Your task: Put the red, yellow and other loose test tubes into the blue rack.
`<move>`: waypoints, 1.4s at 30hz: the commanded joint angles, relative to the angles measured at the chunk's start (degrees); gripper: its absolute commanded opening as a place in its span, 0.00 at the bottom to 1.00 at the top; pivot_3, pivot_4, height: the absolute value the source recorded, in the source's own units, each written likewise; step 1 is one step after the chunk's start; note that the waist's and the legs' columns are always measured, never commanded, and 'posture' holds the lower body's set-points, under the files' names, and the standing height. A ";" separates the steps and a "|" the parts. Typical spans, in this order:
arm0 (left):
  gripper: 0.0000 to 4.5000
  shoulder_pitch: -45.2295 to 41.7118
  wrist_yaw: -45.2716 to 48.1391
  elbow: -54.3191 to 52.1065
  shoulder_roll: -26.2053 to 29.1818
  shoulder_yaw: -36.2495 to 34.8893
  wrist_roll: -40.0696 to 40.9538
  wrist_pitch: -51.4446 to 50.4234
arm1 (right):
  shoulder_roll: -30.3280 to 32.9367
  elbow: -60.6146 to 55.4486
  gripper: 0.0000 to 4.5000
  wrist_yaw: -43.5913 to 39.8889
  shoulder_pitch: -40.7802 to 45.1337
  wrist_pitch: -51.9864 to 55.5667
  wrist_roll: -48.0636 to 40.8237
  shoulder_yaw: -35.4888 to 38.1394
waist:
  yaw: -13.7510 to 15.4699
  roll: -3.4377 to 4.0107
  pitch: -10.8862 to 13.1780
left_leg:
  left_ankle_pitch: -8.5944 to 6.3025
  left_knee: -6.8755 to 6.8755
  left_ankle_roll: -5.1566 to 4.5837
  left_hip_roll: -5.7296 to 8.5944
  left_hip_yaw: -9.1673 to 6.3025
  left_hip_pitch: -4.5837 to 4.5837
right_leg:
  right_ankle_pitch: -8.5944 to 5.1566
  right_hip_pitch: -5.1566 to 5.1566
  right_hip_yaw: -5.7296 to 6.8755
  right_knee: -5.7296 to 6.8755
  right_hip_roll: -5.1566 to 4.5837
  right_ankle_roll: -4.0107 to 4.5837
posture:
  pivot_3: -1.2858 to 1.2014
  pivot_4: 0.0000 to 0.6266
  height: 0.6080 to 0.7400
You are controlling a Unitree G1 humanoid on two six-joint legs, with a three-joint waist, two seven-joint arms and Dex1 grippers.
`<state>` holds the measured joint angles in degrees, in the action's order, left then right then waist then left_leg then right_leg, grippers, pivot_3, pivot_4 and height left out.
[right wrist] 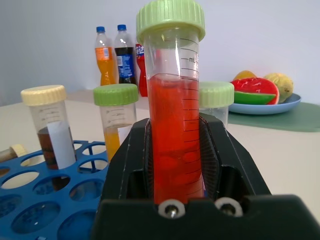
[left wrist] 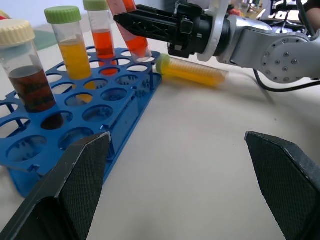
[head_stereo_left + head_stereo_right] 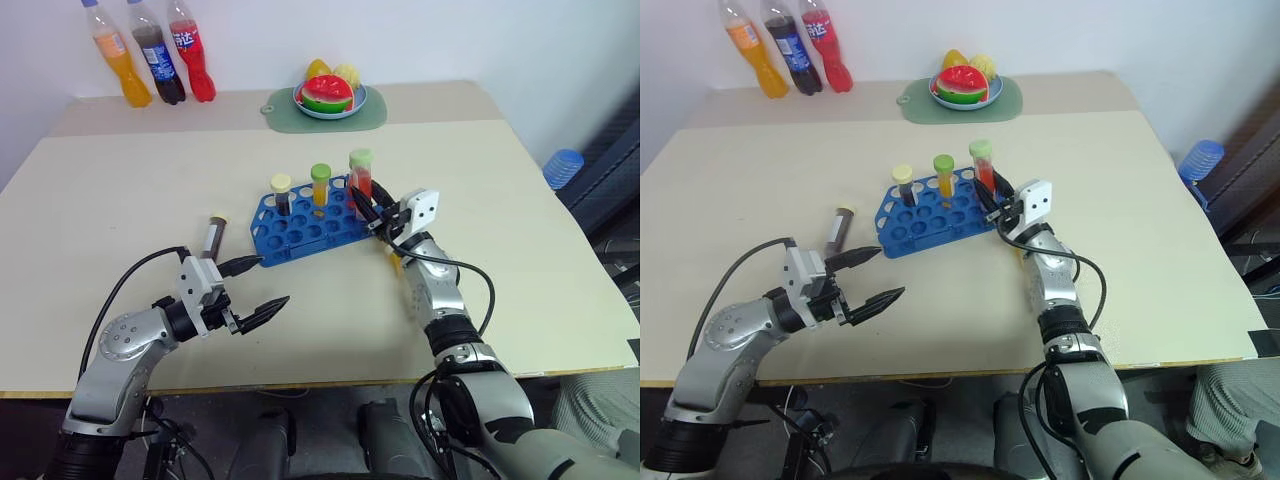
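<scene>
The right claw (image 3: 372, 212) is closed on a red tube (image 1: 172, 125), gripping it around the lower body, and holds it near upright over the right end of the blue rack (image 3: 305, 228). Three tubes already stand in the back row. The tube looks light and stiff, but its smooth plastic wall is probably slippery, so a grip on the middle, below the green cap, seems safest to me.

A yellow tube (image 2: 192, 71) lies on the desk (image 3: 520, 260) just beside the rack, and a brown tube (image 3: 212, 237) lies to the rack's left. Both may roll when touched. The left claw (image 3: 255, 285) hangs wide open and empty near the desk's front edge.
</scene>
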<state>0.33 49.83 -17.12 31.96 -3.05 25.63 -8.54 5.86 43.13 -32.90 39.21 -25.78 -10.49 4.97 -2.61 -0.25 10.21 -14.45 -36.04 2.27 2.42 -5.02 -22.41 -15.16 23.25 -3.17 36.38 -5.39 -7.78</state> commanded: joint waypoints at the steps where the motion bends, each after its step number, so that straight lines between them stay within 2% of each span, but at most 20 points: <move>1: 1.00 0.22 -0.01 -1.68 0.25 -1.25 0.66 0.46 | 0.60 1.87 0.17 0.06 0.29 -2.50 1.27 -0.47 | 0.01 0.00 0.00 | 0.00 0.00 0.00 0.00 0.00 0.00 | 0.00 0.00 0.00 0.00 0.00 0.00 | 0.52 0.24 1.00; 13: 1.00 -0.31 0.41 -0.85 0.01 -0.91 0.53 0.91 | 3.19 7.13 0.17 -0.68 0.94 -5.74 0.56 1.03 | 0.08 -0.03 -0.03 | 0.00 -0.03 0.00 0.00 -0.02 0.03 | 0.00 -0.07 0.00 0.00 0.00 0.00 | 0.52 0.24 1.00; 19: 1.00 -0.59 0.65 -0.51 -0.13 -0.80 0.48 1.10 | 0.35 9.04 0.17 -0.88 1.55 -7.05 0.65 -0.02 | 0.00 -0.05 -0.05 | 0.00 -0.05 0.00 0.00 -0.03 0.04 | 0.00 -0.10 0.01 0.00 0.01 0.00 | 0.52 0.24 1.00; 24: 1.00 -0.22 0.42 -0.70 -0.54 -0.59 0.23 1.30 | -2.06 9.05 0.17 -4.83 2.17 -5.15 -2.50 0.84 | -0.38 -0.05 -0.05 | 0.00 0.00 0.00 -0.06 -0.02 0.06 | 0.00 -0.08 0.00 0.00 0.07 0.01 | 0.52 0.24 1.00; 31: 1.00 -0.01 0.18 -0.76 -1.15 -0.38 0.03 1.45 | 0.16 11.04 0.94 -4.29 2.88 -8.67 -0.13 0.88 | -1.27 -0.05 -0.06 | 0.00 0.04 0.00 -0.08 -0.04 0.06 | 0.01 -0.06 0.00 0.00 0.11 0.03 | 0.52 0.24 1.00; 32: 1.00 0.00 0.19 -0.69 -1.21 -0.34 -0.04 1.52 | 0.69 10.72 0.99 -4.60 2.82 -9.28 0.14 0.81 | -1.23 -0.05 -0.06 | 0.00 0.03 0.00 -0.08 -0.04 0.06 | 0.01 -0.07 0.00 0.00 0.11 0.03 | 0.52 0.24 1.00; 36: 1.00 -0.31 0.36 -0.02 -1.63 -0.02 -0.20 1.91 | 3.84 4.52 0.99 -6.78 0.79 -7.38 0.87 -0.25 | -1.15 -0.04 -0.05 | 0.00 0.02 0.00 -0.07 -0.04 0.06 | 0.01 -0.07 0.00 0.00 0.10 0.03 | 0.52 0.24 1.00; 42: 1.00 -1.41 0.94 1.63 -2.37 0.73 -0.56 2.68 | 12.12 -22.54 0.99 -4.31 -10.20 8.09 6.15 -4.04 | -0.39 -0.03 -0.04 | 0.00 0.02 0.00 -0.07 -0.04 0.02 | 0.01 -0.03 -0.01 -0.02 0.09 0.03 | 0.52 0.24 1.00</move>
<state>-0.73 50.43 -15.05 29.62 -2.29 25.15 -7.04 17.13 28.59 -37.60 29.83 -21.37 -5.14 1.64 -3.00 -0.28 10.17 -14.45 -36.02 2.26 2.35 -5.06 -22.40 -15.15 23.22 -3.18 36.35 -5.31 -7.76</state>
